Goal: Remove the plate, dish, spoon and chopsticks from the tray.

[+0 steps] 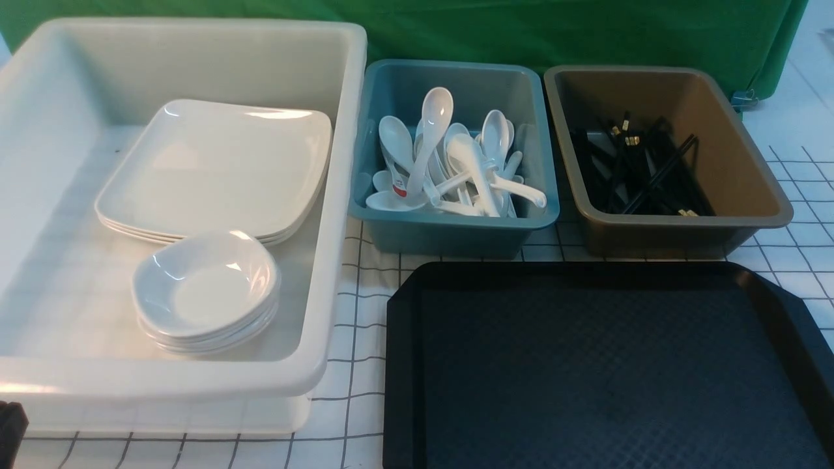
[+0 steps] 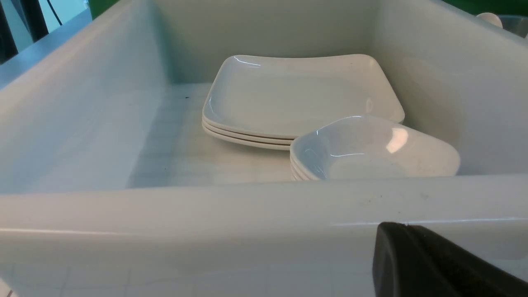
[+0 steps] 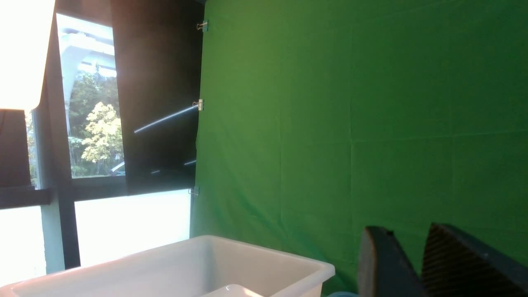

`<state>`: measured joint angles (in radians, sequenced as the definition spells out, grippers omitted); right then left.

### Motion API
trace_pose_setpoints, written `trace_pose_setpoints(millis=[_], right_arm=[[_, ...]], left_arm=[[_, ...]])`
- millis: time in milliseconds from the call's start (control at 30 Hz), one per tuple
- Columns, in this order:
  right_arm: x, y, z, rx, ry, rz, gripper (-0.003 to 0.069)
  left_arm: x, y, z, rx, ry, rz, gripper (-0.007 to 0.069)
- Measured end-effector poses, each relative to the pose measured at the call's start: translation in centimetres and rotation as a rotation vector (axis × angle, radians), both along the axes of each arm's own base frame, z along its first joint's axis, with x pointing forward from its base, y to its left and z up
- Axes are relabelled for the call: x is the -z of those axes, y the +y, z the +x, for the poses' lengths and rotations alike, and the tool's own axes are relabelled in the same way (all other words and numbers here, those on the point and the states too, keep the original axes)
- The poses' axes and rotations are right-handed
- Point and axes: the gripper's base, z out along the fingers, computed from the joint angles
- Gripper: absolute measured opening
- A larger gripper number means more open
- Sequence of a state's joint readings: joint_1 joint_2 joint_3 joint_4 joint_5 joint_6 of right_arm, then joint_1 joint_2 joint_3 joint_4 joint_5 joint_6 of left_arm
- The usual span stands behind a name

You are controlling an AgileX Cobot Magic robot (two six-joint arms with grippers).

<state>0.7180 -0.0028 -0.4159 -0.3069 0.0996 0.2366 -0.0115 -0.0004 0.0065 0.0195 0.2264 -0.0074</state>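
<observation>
Left hand: closed, its dark tips (image 2: 406,226) together with nothing between them, low beside the near wall of the white bin. Backing off well called for keeping the tips shut and drawing clear of that wall before any swing.
White bin (image 1: 163,378): deep, smooth, milky plastic with a thick rounded rim.
Plates (image 1: 215,169): glossy, rounded squares with shallow raised rims, stacked flat in the white bin. The task's plate was presumably among them; which one could not be told.
Dishes (image 1: 205,286): small, rounded, glazed white, nested in a pile just in front of the plates and best left unbumped.
Blue bin (image 1: 449,234): smooth plastic, rounded corners.
Spoons (image 1: 436,111): glossy white, deep oval bowls, stubby handles, heaped at many angles; the task's spoon probably lay there. A low pass could have snagged one.
Tray (image 1: 606,365): black, cut corners, raised rim, fine textured face; nothing lay on the part in view, so the clearing looked finished.
Brown bin (image 1: 749,169): sloping matte walls.
Chopsticks (image 1: 661,172): thin, black, gold-banded, crossed loosely inside; the task's pair likely among them.
Right hand (image 3: 406,237): open, ridged pads apart and holding nothing, raised towards the green cloth (image 3: 321,123). A slow, high retreat suited it.
</observation>
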Motion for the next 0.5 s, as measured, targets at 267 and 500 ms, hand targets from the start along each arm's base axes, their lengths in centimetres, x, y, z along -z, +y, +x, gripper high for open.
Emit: trace_pose_setpoints(millis=[267,500], right_arm=[[1.1,0.6,0.4,-0.019,0.017,-0.033,0.0196],[1.6,0.8,0.5,-0.039,0.042,-0.029,0.0211]], left_arm=[[0.0,0.0,0.0,0.001,0.000,0.007,0.0005],[0.0,0.0,0.0,0.000,0.000,0.002,0.0005]])
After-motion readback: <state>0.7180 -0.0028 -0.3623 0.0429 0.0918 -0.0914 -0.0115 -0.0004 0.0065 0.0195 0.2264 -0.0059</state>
